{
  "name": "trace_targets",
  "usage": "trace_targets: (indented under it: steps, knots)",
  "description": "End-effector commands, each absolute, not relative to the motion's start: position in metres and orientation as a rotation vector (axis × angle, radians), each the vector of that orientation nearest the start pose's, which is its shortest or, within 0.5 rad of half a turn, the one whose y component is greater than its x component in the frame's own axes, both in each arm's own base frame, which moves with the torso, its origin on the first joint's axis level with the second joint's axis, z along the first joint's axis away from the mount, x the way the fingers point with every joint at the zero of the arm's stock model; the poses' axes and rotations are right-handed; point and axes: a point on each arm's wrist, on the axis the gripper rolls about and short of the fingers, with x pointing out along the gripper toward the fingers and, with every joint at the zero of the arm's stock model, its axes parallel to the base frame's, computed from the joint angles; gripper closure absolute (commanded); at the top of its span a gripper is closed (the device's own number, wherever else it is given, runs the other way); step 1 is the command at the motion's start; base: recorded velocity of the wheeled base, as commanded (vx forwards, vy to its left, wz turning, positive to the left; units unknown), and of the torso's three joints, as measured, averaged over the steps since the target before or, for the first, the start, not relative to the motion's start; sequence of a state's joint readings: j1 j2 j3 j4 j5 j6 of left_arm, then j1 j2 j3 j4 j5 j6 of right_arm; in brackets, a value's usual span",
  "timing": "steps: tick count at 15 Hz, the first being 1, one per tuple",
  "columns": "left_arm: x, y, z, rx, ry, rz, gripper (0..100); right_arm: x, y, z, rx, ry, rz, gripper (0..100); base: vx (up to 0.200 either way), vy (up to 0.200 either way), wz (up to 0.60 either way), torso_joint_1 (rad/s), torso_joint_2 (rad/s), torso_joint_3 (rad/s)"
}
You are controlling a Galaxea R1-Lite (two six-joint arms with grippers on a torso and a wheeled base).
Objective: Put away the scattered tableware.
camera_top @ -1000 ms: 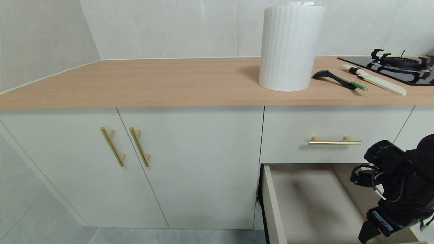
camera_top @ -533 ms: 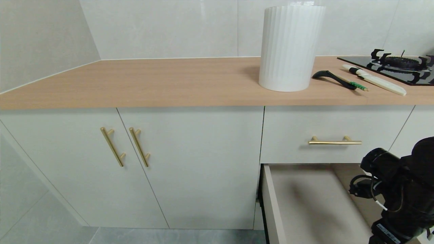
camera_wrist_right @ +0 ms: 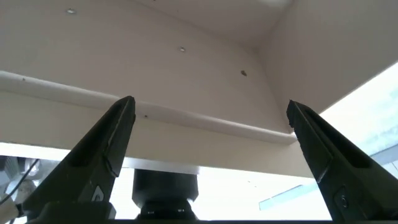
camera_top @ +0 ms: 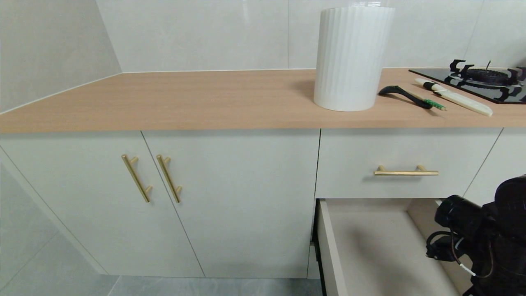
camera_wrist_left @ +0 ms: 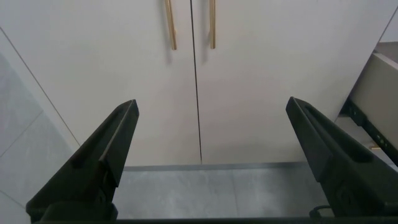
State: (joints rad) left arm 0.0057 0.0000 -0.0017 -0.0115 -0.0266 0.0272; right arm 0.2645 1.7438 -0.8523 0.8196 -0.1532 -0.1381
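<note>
Over the last second the right arm (camera_top: pixel 485 234) has sunk lower and drawn toward the right edge of the head view, so less of it now shows above the open drawer (camera_top: pixel 328 246); nothing on the desk (camera_top: pixel 185 100) has shifted. The arm sits at the near right, over the right side of the drawer, whose pale floor lies bare.

Seen from its own wrist, the right hand (camera_wrist_right: pixel 210 106) has its two dark fingers spread wide with nothing between them, facing beige panels; which part of the cabinet these are cannot be told. The left hand (camera_wrist_left: pixel 211 109) is likewise spread wide and empty, facing the two cabinet doors (camera_wrist_left: pixel 249 93) low down, with the grey floor (camera_wrist_left: pixel 217 193) beneath it.

The tableware lies on the far right of the desk. A black spoon (camera_top: pixel 404 95) lies just right of a tall white ribbed tub (camera_top: pixel 351 57). A thin green-tipped stick (camera_top: pixel 433 103) touches or crosses the spoon's right end. A white knife (camera_top: pixel 454 97) lies just beyond it, beside the near edge of the black stove (camera_top: pixel 485 80). Below them is a closed drawer (camera_top: pixel 406 156), directly above the open one.
</note>
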Motion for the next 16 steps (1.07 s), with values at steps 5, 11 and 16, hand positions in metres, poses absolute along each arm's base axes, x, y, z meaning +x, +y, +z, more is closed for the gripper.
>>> trace_targets:
  steps: [5, 11, 16]
  knots:
    - [-0.023, -0.001, 0.077, 0.028, -0.013, -0.021, 0, 0.176, 0.045, 0.180, -0.398, 1.307, 0.191, 0, 0.000, 0.000, 0.00, 0.000, 0.00, 0.000]
    - [-0.023, -0.001, 0.077, 0.028, -0.014, -0.021, 0, 0.155, 0.039, 0.309, -0.265, 0.786, 0.162, 0, 0.000, 0.000, 0.00, 0.000, 0.00, 0.000]
    - [-0.023, -0.001, 0.077, 0.028, -0.014, -0.021, 0, 0.212, 0.036, 0.335, -0.108, 0.485, 0.124, 0, 0.000, 0.000, 0.00, 0.000, 0.00, 0.000]
